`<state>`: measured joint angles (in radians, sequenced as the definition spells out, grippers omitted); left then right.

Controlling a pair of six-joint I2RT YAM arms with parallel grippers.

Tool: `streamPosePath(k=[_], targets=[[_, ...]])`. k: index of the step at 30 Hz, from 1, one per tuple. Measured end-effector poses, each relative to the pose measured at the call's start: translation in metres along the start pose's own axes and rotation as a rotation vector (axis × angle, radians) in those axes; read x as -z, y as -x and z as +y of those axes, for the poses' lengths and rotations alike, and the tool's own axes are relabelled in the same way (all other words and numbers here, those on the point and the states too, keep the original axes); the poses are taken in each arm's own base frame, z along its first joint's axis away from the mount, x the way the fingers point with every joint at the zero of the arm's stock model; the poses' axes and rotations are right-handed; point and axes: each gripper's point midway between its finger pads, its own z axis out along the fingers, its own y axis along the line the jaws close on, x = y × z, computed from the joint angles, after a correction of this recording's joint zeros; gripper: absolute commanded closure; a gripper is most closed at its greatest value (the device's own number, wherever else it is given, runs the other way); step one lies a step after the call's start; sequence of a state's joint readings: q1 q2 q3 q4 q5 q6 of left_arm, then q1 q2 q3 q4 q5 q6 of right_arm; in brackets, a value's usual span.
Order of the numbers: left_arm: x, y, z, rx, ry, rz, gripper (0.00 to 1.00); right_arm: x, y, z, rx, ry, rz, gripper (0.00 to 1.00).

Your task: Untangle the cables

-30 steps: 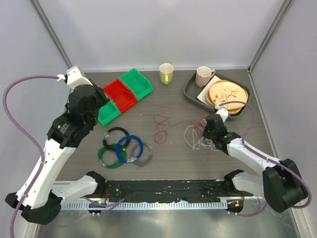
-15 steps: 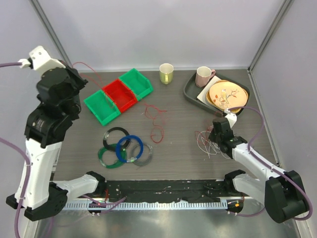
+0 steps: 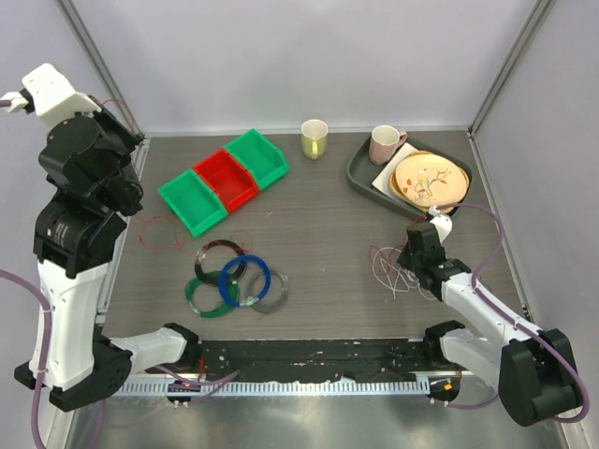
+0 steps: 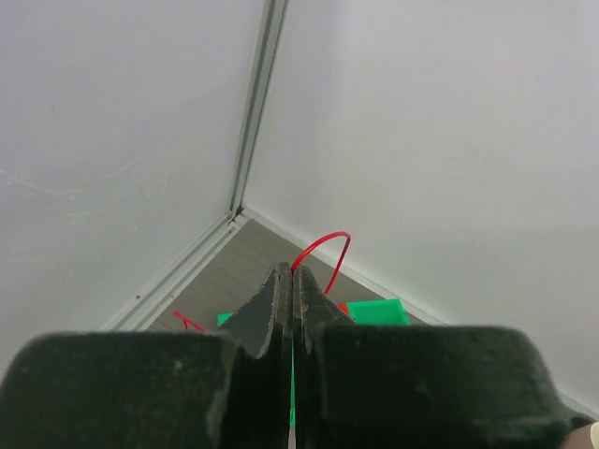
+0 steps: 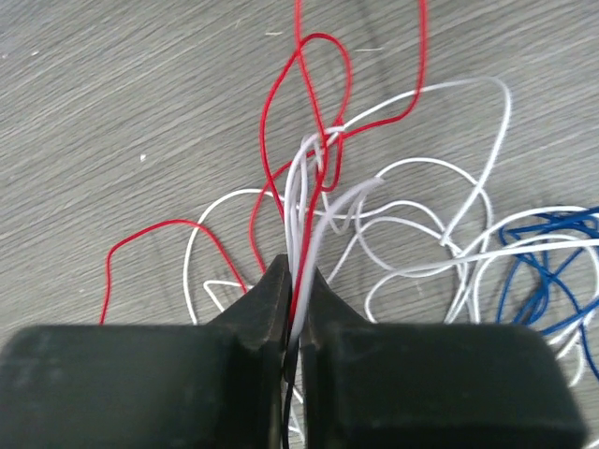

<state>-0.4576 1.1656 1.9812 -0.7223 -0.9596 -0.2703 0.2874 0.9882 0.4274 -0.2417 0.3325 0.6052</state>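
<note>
1. Left end effector [image 4: 292,271], raised far left, is pinching the red wire [image 4: 328,238] between closed jaws; slack is hanging toward the table [image 3: 318,206].
2. Right end effector [image 5: 298,271], low on the right, is clamping strands of the white tangle [image 3: 388,271], which is spreading straight ahead of it.

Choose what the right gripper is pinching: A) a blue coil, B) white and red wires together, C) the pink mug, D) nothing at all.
B: in the right wrist view, the right gripper is shut on the white and red wires, which run straight into its closed fingertips.
</note>
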Motion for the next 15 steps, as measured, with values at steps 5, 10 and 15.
streamPosePath(k=[5, 10, 15], targets=[[-0.005, -0.022, -0.028, -0.034, -0.116, 0.055, 1.0, 0.006, -0.005, 0.026, 0.038, 0.167, 0.024, 0.38], [0.003, -0.054, -0.091, 0.003, -0.397, 0.181, 1.0, 0.041, 0.003, 0.08, 0.123, 0.48, -0.03, 0.32], [0.035, -0.099, -0.161, 0.071, -0.733, 0.389, 1.0, 0.097, -0.003, 0.139, 0.281, 0.783, -0.119, 0.32]])
